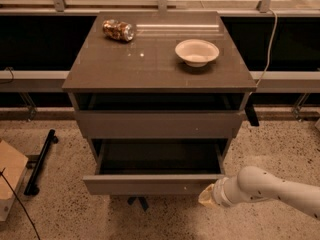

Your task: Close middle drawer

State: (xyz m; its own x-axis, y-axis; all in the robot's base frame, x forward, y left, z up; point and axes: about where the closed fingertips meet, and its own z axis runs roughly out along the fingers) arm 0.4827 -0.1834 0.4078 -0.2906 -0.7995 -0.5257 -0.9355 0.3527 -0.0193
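Observation:
The middle drawer point(152, 184) of the grey-brown cabinet is pulled far out, showing its dark, empty box interior point(159, 157). Its plain flat front faces me low in the view. My gripper point(208, 196) is at the lower right, touching the right end of that drawer front from the outside. The white arm point(270, 188) reaches in from the right edge. Above the open drawer, the top drawer front point(157, 124) stands out a little from the cabinet.
A white bowl point(197, 52) and a crumpled drink can point(119, 30) lie on the cabinet top point(150, 69). A black bar point(41, 161) and a cardboard box point(11, 176) lie on the speckled floor at left. A railing and dark window run behind.

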